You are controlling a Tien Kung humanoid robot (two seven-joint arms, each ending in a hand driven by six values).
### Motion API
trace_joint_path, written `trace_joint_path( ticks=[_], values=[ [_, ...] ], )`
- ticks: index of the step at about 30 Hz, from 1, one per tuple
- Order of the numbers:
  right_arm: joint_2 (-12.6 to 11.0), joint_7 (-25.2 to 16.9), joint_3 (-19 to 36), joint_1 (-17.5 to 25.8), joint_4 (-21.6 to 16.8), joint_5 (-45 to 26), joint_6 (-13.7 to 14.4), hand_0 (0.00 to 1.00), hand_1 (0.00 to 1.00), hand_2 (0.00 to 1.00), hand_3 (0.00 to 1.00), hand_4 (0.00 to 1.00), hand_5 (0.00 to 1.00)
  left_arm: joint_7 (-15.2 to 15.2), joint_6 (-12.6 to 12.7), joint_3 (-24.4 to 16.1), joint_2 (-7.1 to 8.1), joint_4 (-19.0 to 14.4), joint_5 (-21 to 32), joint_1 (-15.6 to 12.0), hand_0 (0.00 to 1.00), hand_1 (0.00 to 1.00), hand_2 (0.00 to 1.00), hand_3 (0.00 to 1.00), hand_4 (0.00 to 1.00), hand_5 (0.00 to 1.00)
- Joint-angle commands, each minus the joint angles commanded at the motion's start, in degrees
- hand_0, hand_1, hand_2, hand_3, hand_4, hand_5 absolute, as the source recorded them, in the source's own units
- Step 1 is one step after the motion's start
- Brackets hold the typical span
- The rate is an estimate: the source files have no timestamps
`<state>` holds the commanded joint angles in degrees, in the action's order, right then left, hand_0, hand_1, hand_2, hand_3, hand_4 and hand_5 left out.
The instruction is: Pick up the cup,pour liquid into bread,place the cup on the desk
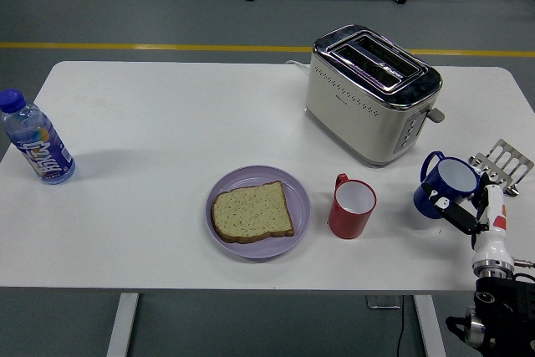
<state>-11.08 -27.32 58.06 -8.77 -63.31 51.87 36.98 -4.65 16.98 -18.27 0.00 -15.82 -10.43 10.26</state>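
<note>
1. Grey workshop floor with a yellow line lies behind a white table; cables and frame legs show at the top.
2. Right hand comes in from the near right corner. Its fingers are clenched on the blue cup, which sits near the table's right edge and appears tilted, its mouth leaning toward the hand. Whether its base touches the table I cannot tell.
3. Judgement: the grip on the cup's near side suits a lift-and-carry toward the plate — pick-up looks to be under way, pouring not yet begun.
4. Blue cup's inside shows white; no liquid can be made out.
5. Purple plate lies toward the near edge, about mid-table, carrying one slice of bread flat — laid open from above, which suits pouring.
6. Red mug stands upright just beside the plate's right rim, between plate and blue cup; its white inside looks empty. Judgement: it sits in the carry path and could be knocked.
7. Toaster stands toward the far right, slots empty as far as visible. A metal rack lies at the right edge, just behind the cup.
8. Water bottle stands at the left edge, capped, well apart from the work.
9. Left arm is out of view.
</note>
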Motion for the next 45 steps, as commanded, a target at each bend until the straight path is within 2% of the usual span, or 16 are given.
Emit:
trace_joint_path(
  ticks=[11, 17, 22, 28, 37, 45],
  values=[
    [-1.0, 13.3, 3.5, -0.2, -6.1, 14.1, 0.0, 0.324, 0.281, 0.437, 0.442, 0.803, 0.097, 0.3, 0.0, 0.4, 0.0, 0.0, 0.7, 0.0, 0.682, 0.683, 0.699, 0.543, 0.253, 0.998],
    [-2.0, 23.9, 4.7, -0.9, -11.8, 25.1, 0.0, 0.305, 0.275, 0.422, 0.444, 0.753, 0.084, 0.5, 0.0, 0.8, 0.0, 0.0, 1.4, 0.2, 0.682, 0.683, 0.697, 0.542, 0.254, 0.998],
    [-2.8, 30.9, 4.4, -1.7, -16.9, 33.9, 0.0, 0.305, 0.275, 0.422, 0.444, 0.753, 0.084, 0.6, 0.1, 1.0, 0.07, 0.0, 1.7, 0.3, 0.682, 0.683, 0.697, 0.542, 0.254, 0.998],
    [-3.6, 36.8, 2.5, -2.9, -21.5, 39.1, 0.0, 0.309, 0.271, 0.419, 0.443, 0.753, 0.093, 0.8, 0.1, 1.2, 0.19, 0.1, 2.1, 0.5, 0.682, 0.683, 0.697, 0.543, 0.254, 0.998],
    [-3.6, 44.2, -1.0, -5.6, -24.8, 44.1, -0.8, 0.305, 0.268, 0.416, 0.442, 0.751, 0.094, 1.0, 0.3, 1.6, 0.32, 0.1, 2.8, 0.7, 0.682, 0.684, 0.698, 0.542, 0.255, 0.998],
    [-2.4, 51.0, -4.3, -9.2, -25.1, 48.5, -1.0, 0.32, 0.275, 0.422, 0.448, 0.723, 0.064, 1.0, 0.3, 1.7, 0.4, 0.1, 2.9, 0.8, 0.682, 0.684, 0.698, 0.543, 0.256, 0.998]
  ],
)
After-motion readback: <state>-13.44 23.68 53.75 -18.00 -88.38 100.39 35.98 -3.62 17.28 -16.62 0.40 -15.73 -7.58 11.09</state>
